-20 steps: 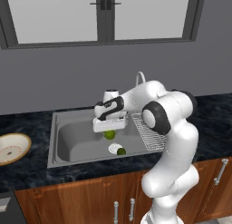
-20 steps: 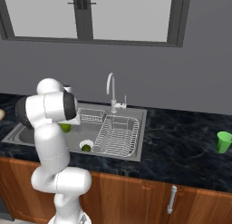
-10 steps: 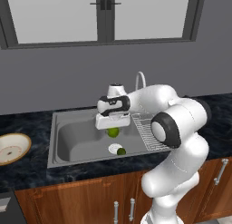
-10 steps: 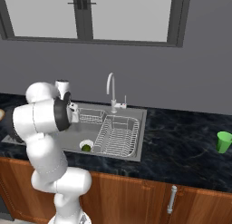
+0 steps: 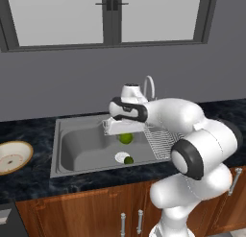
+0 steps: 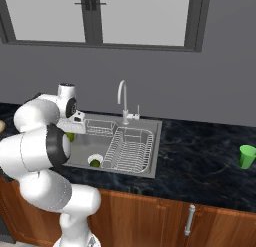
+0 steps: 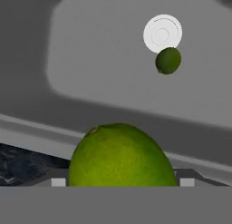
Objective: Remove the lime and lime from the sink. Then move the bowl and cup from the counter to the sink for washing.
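My gripper (image 5: 124, 133) hangs over the sink (image 5: 81, 146), shut on the brighter yellow-green lime (image 5: 126, 138). That lime (image 7: 121, 157) looms large between the fingertips in the hand view and also peeks out beside the arm as a green patch (image 6: 70, 136). The darker lime (image 5: 128, 159) lies on the basin floor right by the white drain (image 5: 120, 157); from the hand it is the small dark lime (image 7: 168, 60) below the drain (image 7: 162, 33). The bowl (image 5: 13, 156) rests on the counter left of the sink. The green cup (image 6: 246, 156) stands on the counter far to the right.
A wire rack (image 6: 130, 148) fills the sink's right half, and a small wire basket (image 6: 99, 126) sits at the back. The curved faucet (image 6: 121, 98) rises behind the basin. Black counter (image 6: 200, 161) stretches between the sink and the cup.
The hand has carried the bright lime a little to the right and slightly up over the basin, with the arm's elbow swinging round. The dark lime, bowl and cup have stayed put.
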